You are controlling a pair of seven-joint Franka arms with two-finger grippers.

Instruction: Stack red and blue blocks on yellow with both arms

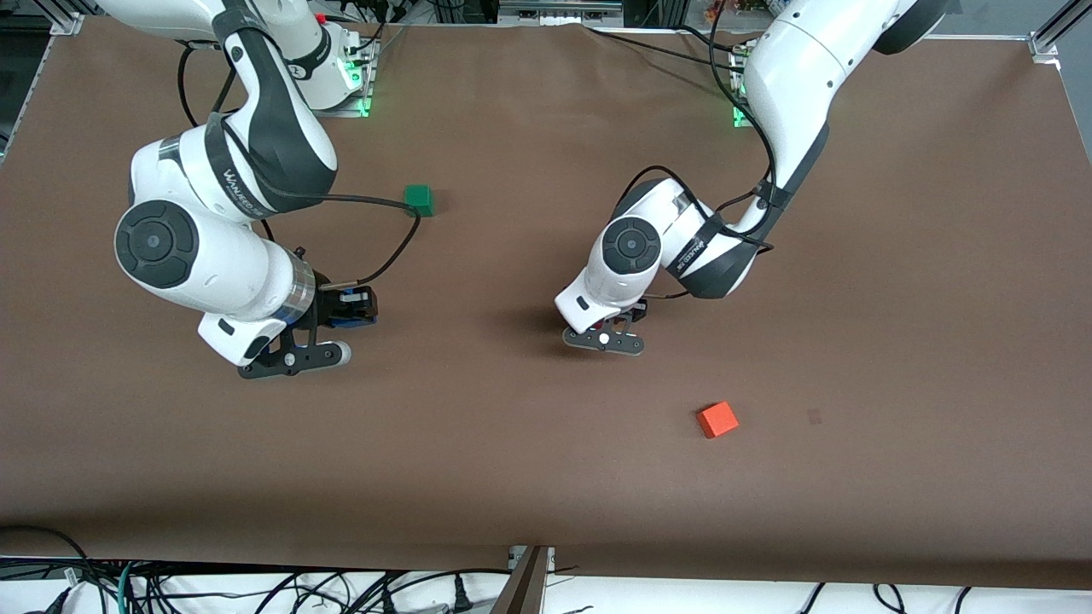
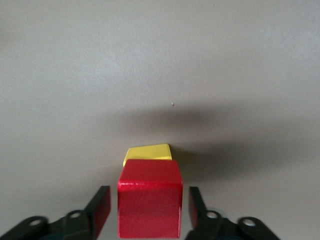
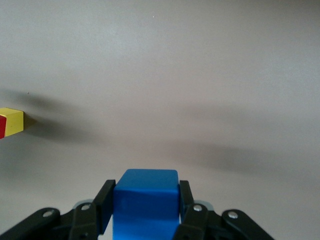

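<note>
In the left wrist view the deep red block [image 2: 150,205] sits on the yellow cube [image 2: 148,152], whose top edge shows past it. My left gripper [image 2: 149,195] is open, one finger on each side of the red block with a gap on both sides. In the front view this gripper [image 1: 611,327] is low over the middle of the table and hides most of the stack. My right gripper [image 3: 145,186] is shut on the blue block [image 3: 146,205] and holds it above the table toward the right arm's end [image 1: 351,309]. The right wrist view also shows the yellow cube [image 3: 13,121] at its edge.
A green cube [image 1: 419,199] lies nearer the robots' bases, between the two arms. An orange cube [image 1: 717,419] lies nearer the front camera than the left gripper. The brown table [image 1: 546,477] stretches wide around them.
</note>
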